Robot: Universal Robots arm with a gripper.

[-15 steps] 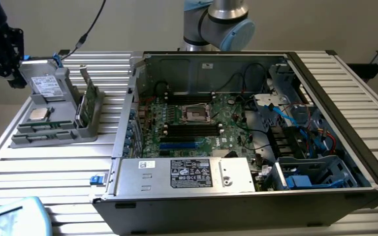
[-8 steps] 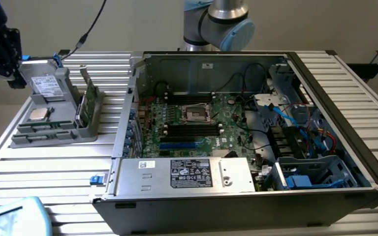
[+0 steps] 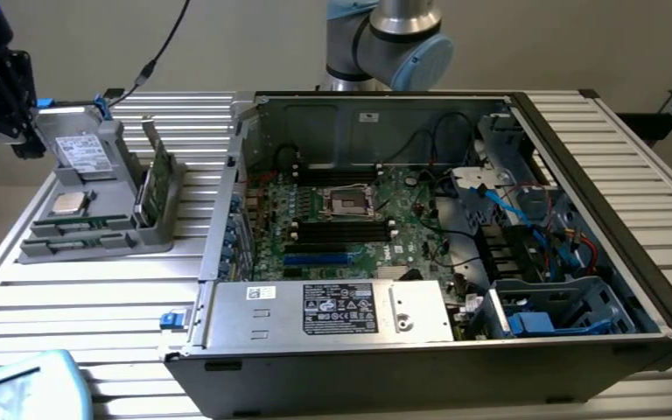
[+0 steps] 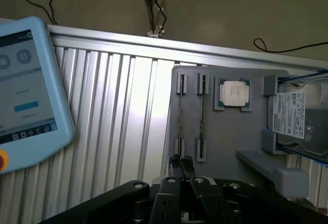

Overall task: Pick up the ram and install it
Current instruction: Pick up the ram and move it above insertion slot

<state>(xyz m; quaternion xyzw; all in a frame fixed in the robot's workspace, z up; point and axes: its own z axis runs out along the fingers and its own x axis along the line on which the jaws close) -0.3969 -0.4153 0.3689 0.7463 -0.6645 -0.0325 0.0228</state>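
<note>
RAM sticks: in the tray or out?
In. The ram and a second stick stand on edge in slots of the grey tray.

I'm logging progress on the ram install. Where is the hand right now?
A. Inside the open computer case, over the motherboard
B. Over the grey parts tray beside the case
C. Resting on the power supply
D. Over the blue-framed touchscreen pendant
B: the hand hangs above the grey parts tray, in line with a ram stick seated in it, well apart from the open case.
</note>
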